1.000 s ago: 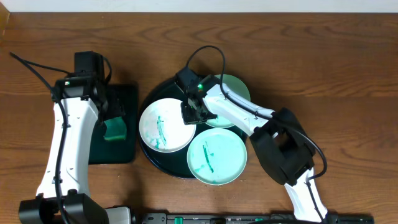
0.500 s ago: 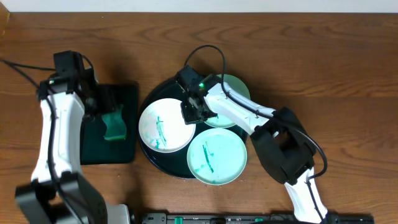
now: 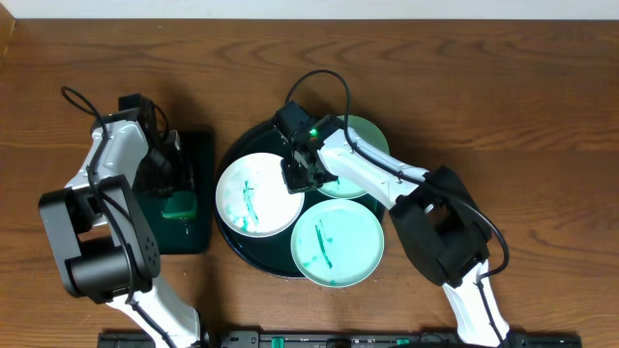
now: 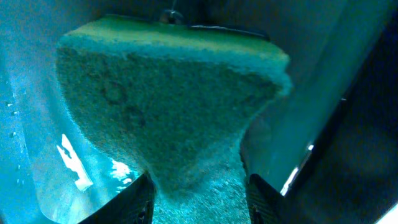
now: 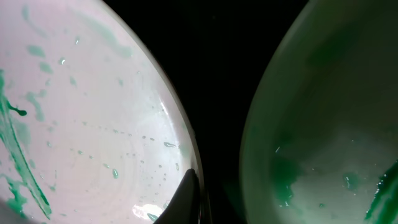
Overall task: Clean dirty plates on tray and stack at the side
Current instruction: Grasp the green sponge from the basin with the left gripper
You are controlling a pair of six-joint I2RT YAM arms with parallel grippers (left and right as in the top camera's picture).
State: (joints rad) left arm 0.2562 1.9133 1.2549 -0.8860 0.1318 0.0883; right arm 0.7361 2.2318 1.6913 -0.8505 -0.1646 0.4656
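The plates are probably light, stiff, breakable and slick with wet smears, so the raised rim is the place to pinch. All three lie on the tray mid-table, toward the front edge. The white plate is leftmost, one mint plate is nearest the front, and the second mint plate is behind. The right gripper is low at the white plate's right rim. One fingertip shows there, and the gripper is shut. The left gripper, toward the left edge, is open around a soft sponge.

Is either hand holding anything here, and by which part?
The left hand holds nothing yet; its open fingers straddle the green sponge at its narrowed near end. The right hand sits at the rim of the white plate; a hold cannot be told.
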